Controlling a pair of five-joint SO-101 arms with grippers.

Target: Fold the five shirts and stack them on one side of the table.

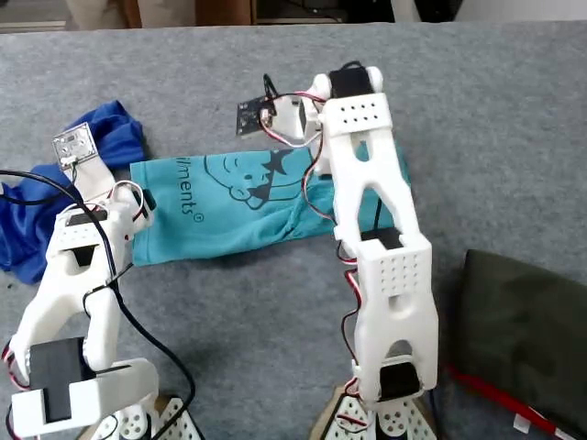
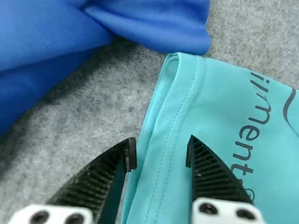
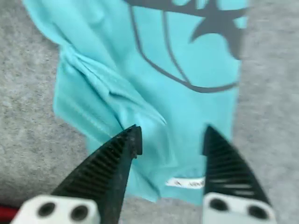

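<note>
1. teal cloth is the piece in hand: the teal shirt (image 1: 229, 202) lies on the grey table (image 1: 477, 137) as a long band, print up, between the two arms.
2. our left hand (image 2: 160, 153) is spread across the hem edge, one finger over bare felt and the other over the cloth. we judge it is set there to pinch that end for the next fold.
3. our right hand (image 3: 172, 135) is spread too, pinching nothing, above the bunched end near the neck label, likely so both ends can lift together.
4. the long edge nearer the arms' bases is rumpled around the middle, so the band may need smoothing first.
5. edges: the blue shirt (image 1: 101, 137) lies crumpled just beside the hem corner, and a loose pinch could catch it.
6. room: bare felt lies before and beyond the band. a dark folded cloth (image 1: 527, 330) sits at the right edge, well apart, so that is a likely stacking side.
</note>
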